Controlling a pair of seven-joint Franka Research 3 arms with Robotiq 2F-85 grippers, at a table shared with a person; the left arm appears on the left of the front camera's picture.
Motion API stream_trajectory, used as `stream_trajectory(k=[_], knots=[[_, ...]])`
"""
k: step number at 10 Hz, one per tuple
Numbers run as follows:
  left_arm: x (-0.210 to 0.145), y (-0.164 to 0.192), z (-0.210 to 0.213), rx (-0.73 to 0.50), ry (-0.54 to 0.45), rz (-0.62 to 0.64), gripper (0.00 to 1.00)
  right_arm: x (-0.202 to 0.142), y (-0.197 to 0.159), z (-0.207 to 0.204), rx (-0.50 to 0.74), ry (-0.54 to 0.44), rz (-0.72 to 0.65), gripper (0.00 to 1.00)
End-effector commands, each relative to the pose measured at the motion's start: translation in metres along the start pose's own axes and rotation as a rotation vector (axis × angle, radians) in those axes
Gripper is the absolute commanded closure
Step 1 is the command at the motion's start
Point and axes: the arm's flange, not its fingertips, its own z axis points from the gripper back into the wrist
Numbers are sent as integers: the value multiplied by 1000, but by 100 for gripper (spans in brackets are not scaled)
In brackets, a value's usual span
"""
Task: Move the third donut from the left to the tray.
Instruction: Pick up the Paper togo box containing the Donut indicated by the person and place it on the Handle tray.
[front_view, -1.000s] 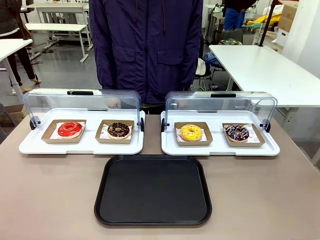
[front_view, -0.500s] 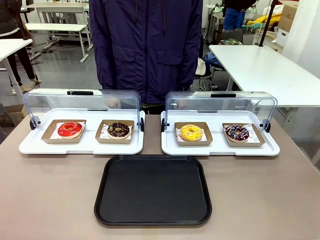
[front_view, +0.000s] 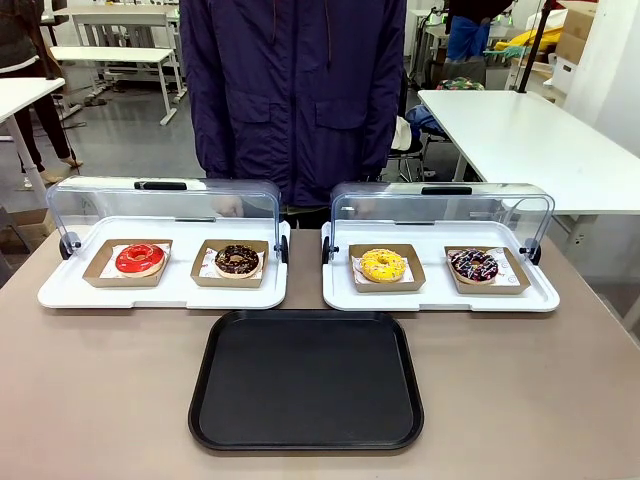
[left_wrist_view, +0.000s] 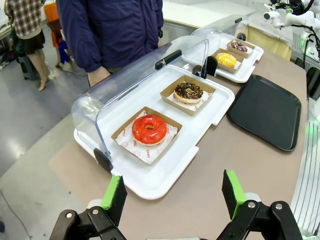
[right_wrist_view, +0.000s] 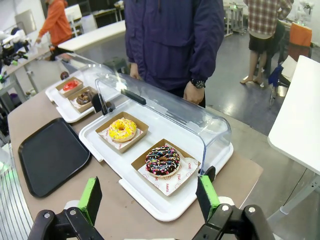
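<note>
The third donut (front_view: 382, 264), yellow-glazed with sprinkles, sits in a brown cardboard holder on the right white tray; it also appears as the yellow donut (right_wrist_view: 122, 129) in the right wrist view and, small and far off, as the yellow donut (left_wrist_view: 226, 59) in the left wrist view. The black tray (front_view: 307, 378) lies bare at the table's near middle; it is also the black tray (left_wrist_view: 266, 109) and the black tray (right_wrist_view: 52, 153) in the wrist views. My left gripper (left_wrist_view: 173, 197) hangs open above the table's left end. My right gripper (right_wrist_view: 148, 198) hangs open above the right end.
A red donut (front_view: 139, 258) and a chocolate donut (front_view: 237, 260) sit on the left white tray (front_view: 60, 291). A sprinkled chocolate donut (front_view: 473, 264) shares the right white tray (front_view: 338, 296). Both clear lids are raised. A person in a dark jacket (front_view: 295, 95) stands at the far side.
</note>
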Motion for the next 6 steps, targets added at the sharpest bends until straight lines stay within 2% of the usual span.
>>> stream_trajectory(k=[1, 6], knots=[[1, 0, 2, -4, 6, -7, 0, 2, 0, 0, 0, -9, 8, 0], [1, 0, 2, -4, 6, -7, 0, 2, 0, 0, 0, -9, 8, 0]])
